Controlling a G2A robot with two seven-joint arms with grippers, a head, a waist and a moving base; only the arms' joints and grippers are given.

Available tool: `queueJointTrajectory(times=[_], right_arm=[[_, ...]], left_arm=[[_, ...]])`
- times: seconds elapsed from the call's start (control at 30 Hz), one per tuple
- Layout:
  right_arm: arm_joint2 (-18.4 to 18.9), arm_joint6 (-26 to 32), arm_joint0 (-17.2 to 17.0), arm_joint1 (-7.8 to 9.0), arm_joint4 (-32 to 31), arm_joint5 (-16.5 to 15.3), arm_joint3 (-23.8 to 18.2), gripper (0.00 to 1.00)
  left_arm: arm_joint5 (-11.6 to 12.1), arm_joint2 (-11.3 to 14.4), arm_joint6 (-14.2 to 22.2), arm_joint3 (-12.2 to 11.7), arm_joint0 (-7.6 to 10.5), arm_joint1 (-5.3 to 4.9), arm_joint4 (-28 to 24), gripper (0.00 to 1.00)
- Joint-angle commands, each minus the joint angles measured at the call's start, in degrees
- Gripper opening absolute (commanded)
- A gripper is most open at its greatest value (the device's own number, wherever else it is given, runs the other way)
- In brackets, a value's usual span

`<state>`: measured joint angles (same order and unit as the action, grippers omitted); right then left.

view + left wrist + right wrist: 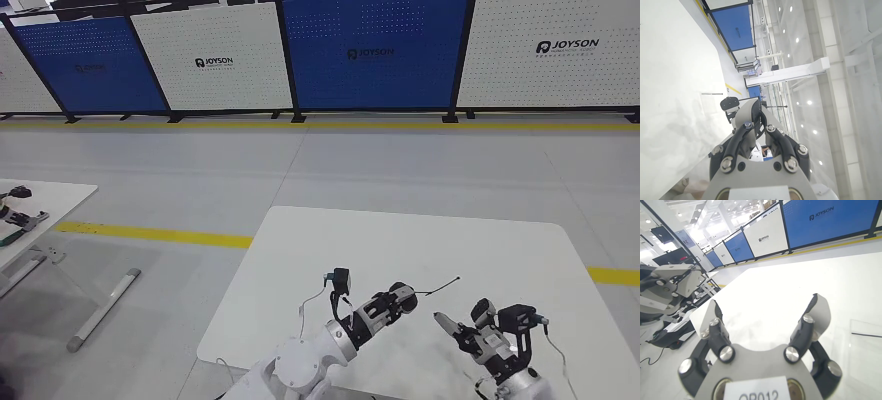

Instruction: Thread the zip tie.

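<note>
My left end effector (pixel 405 293) hangs well above the near part of the white desk (pixel 400 235). Its two fingers are pressed together, with the zip tie between them. My right end effector (pixel 765 299) is spread wide and holds nothing. It sits near the desk's front edge, to the right of the left one.

The zip tie (pixel 437 288), thin and black, is held up off the desk in my left fingers, slanting away toward the far right. From above, its near end is at my left fingertips, and my left wrist view shows it sticking out from them. It is off to one side of my right jaws. A faint rectangular outline shows on the desk surface.

The desk has rounded corners. Its left edge runs close beside my left arm, and its front edge lies close under both arms. The far and right edges are well apart from the zip tie, with broad white surface between.

As for writing, a white label (pixel 753 389) with dark print sits on my right wrist housing, partly cut off. The fence panels (pixel 375 55), blue and white in turn, each carry a dark logo.

Beyond the desk lies grey floor with a yellow line (pixel 150 234). A second desk (pixel 45 200) with small things on it stands well to the left.
</note>
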<state>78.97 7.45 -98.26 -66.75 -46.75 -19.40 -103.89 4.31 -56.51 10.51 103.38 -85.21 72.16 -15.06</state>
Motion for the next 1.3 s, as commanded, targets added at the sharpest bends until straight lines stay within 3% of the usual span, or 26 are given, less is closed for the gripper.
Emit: queueJointTrajectory(times=[0.0,0.1,0.13,0.17,0.23,0.27,0.33,0.5,0.73,1.27], right_arm=[[-0.5,-0.1,0.0,-0.05,0.3,-0.1,-0.1,1.00],[-1.3,-0.2,0.2,-0.11,0.5,-0.1,0.1,1.00],[-1.5,-0.2,0.4,-0.14,0.8,-0.1,0.3,0.92],[-1.8,-0.1,0.5,-0.19,1.6,-0.1,0.4,0.51],[-2.0,0.3,0.8,-0.22,2.3,-0.1,0.5,0.57],[-2.2,0.4,0.9,-0.24,2.3,0.0,0.4,0.48],[-2.6,0.4,1.0,-0.27,2.1,0.0,0.3,0.41],[-3.4,0.1,1.3,-0.34,1.6,-0.1,0.4,0.41],[-4.0,-0.7,1.4,-0.30,0.8,-0.1,0.4,0.33],[-4.7,0.2,1.4,0.01,-0.6,-0.1,-0.4,0.25]], left_arm=[[-0.1,0.2,-0.4,-0.2,0.12,0.05,0.2,0.00],[-0.2,0.6,-1.3,-0.6,0.40,0.16,0.6,0.00],[-0.2,0.8,-1.5,-0.7,0.48,0.20,0.8,0.00],[-0.2,0.9,-1.7,-0.9,0.57,0.24,0.9,0.00],[-0.4,1.3,-1.9,-1.2,0.73,0.30,1.1,0.00],[-0.5,1.4,-2.0,-1.4,0.83,0.34,1.2,0.00],[-0.7,1.7,-2.1,-1.7,0.99,0.40,1.2,0.00],[-1.0,2.6,-1.7,-2.4,1.47,0.54,1.4,0.00],[-1.1,3.5,-1.4,-3.0,1.95,0.70,1.6,0.00],[-1.1,4.2,-2.5,-2.8,2.02,0.82,2.9,0.00]])
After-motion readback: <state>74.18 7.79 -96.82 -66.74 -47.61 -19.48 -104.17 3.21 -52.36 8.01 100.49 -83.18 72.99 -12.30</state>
